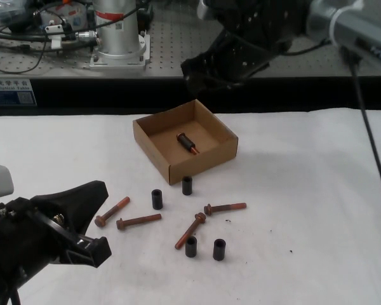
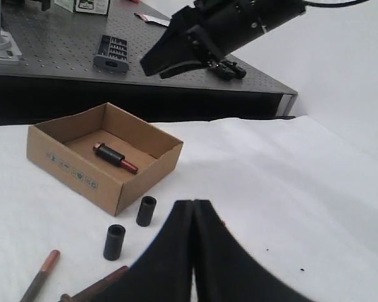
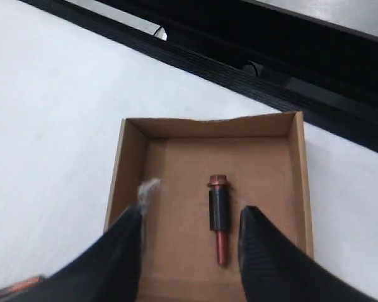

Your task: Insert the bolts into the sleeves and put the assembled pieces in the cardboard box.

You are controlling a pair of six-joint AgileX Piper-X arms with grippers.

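Observation:
The cardboard box (image 1: 153,130) stands mid-bench with one assembled bolt-and-sleeve piece (image 1: 189,143) lying on its floor. In front of it lie several loose copper bolts, among them one (image 1: 138,222) and another (image 1: 225,207), with several black sleeves such as these (image 1: 157,199) (image 1: 219,249). My right gripper (image 3: 192,212) hangs open above the box (image 3: 208,126), its fingers either side of the piece (image 3: 218,214) well below. My left gripper (image 2: 193,217) is shut and empty, low at the near left (image 1: 100,190), short of the sleeves (image 2: 146,211) (image 2: 114,241).
A white cloth (image 1: 305,190) covers the bench. Behind it runs a black edge and a perforated metal plate (image 1: 171,38) with a metal post (image 1: 117,32) and cables. The right arm's cable (image 1: 368,140) hangs over the right side of the cloth.

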